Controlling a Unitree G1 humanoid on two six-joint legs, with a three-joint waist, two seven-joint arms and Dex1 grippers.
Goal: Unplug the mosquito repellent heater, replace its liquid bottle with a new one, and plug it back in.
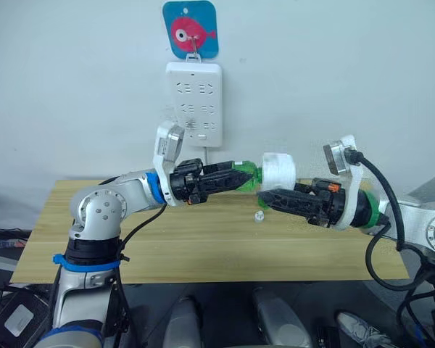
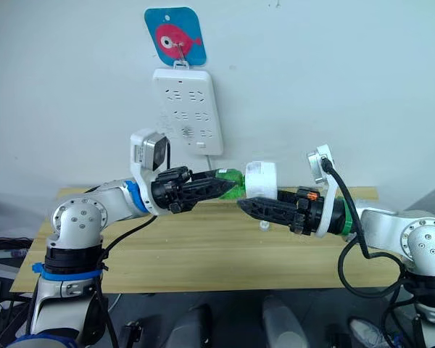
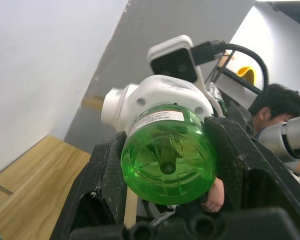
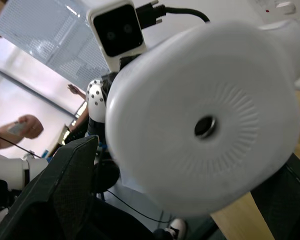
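Observation:
Above the wooden table (image 1: 167, 239), my left gripper (image 1: 241, 179) is shut on a small translucent green liquid bottle (image 1: 248, 176), held on its side. Its neck end meets the mosquito repellent heater (image 1: 279, 171), a white rounded unit that my open right gripper (image 1: 274, 190) reaches around from below. In the left wrist view the bottle's round base (image 3: 167, 155) sits between my black fingers (image 3: 105, 175) with the heater (image 3: 155, 95) just behind it. The right wrist view shows the heater's ribbed face (image 4: 205, 125). I cannot tell whether this bottle is the old or the new one.
A white multi-socket power strip (image 1: 194, 104) hangs on the wall under a blue fish card (image 1: 191, 29), above and left of the grippers. A tiny clear cap (image 1: 259, 216) lies on the table below the heater. A person (image 3: 277, 107) sits in the background.

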